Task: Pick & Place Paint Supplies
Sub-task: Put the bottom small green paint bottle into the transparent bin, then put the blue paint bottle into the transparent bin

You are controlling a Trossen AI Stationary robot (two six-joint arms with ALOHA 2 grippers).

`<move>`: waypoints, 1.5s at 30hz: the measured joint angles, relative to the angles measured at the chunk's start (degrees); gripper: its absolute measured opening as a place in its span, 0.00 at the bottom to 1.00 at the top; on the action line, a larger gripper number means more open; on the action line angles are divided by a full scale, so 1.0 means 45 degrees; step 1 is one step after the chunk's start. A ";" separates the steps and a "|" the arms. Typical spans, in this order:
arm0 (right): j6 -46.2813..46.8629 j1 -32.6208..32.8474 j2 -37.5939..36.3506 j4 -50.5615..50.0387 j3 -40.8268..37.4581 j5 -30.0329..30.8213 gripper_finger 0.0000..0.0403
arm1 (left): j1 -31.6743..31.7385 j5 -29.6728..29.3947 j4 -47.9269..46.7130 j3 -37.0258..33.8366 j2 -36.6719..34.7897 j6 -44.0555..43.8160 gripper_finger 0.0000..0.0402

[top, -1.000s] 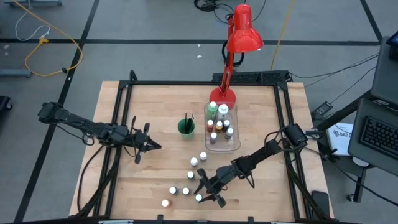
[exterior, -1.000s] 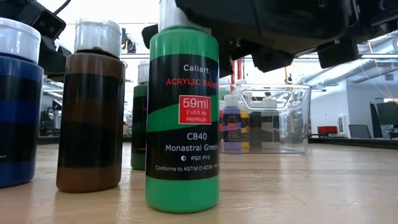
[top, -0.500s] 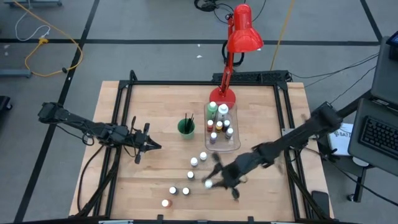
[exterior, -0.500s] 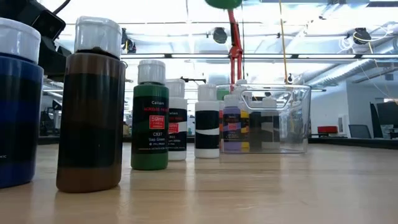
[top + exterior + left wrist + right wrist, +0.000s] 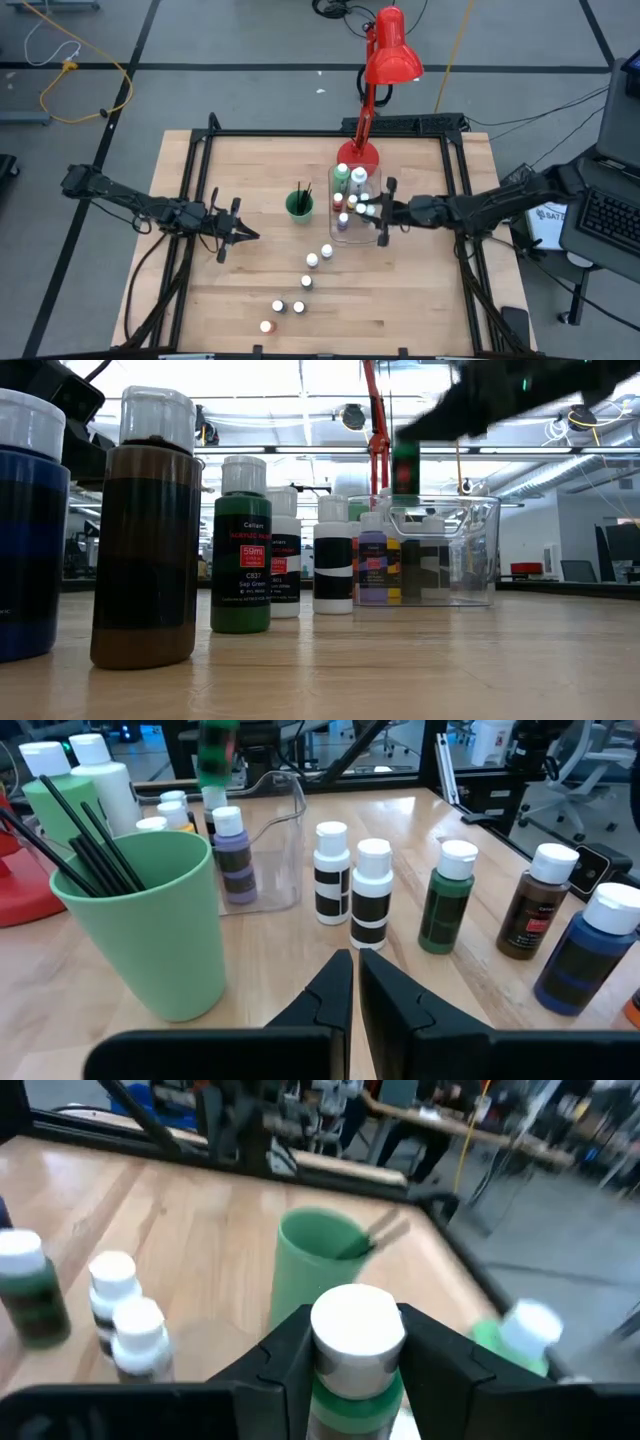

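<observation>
My right gripper [image 5: 370,210] is shut on a green paint bottle with a white cap [image 5: 357,1325]. It hangs above the clear bin [image 5: 372,236], which has several bottles standing in it. In the low view the green bottle [image 5: 405,468] is above the bin's rim [image 5: 430,502]. Several more bottles [image 5: 306,283] stand upright on the wooden table, toward its near edge. My left gripper [image 5: 243,235] waits shut at the left, clear of everything, pointing toward the green cup [image 5: 150,920] with dark brushes [image 5: 90,840] in it. My right gripper pinches the bottle's top end between its two fingers, at the white cap's sides [image 5: 325,1342] and just below them. The fingers [image 5: 285,1355] come about level from the table's right side. The bottle stands upright, lifted clear, its green body [image 5: 405,480] below the fingers.
A red desk lamp [image 5: 385,60] stands on its base [image 5: 358,155] just behind the bin, its arm rising over the far edge. The green cup [image 5: 299,205] is left of the bin. A black frame [image 5: 330,133] borders the table.
My right gripper has shut on the green bottle near the table's near edge, lifted it clear and carried it up and toward the far right, over the bin. It has tipped from pointing down to about level. The bottle has left the low view's foreground.
</observation>
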 joint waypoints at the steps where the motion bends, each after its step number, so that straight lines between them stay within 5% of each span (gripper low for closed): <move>1: 0.0181 -0.0307 0.0021 0.0444 -0.0384 -0.0398 0.29 | 0.0001 -0.0009 0.0008 0.0000 0.0000 0.0065 0.06; 6: 0.0613 -0.1220 0.0383 0.2355 -0.1331 -0.1763 0.29 | 0.0005 -0.0015 0.0001 0.0000 0.0000 0.0178 0.06; 29: 0.2382 -0.1990 0.4649 0.4782 -0.1323 -0.1732 0.29 | 0.0005 -0.0010 -0.0070 0.0000 0.0000 0.0124 0.06; 45: 0.3225 -0.2058 0.4687 0.4960 -0.1344 -0.1683 0.41 | 0.0005 -0.0002 -0.0063 0.0000 0.0000 0.0027 0.06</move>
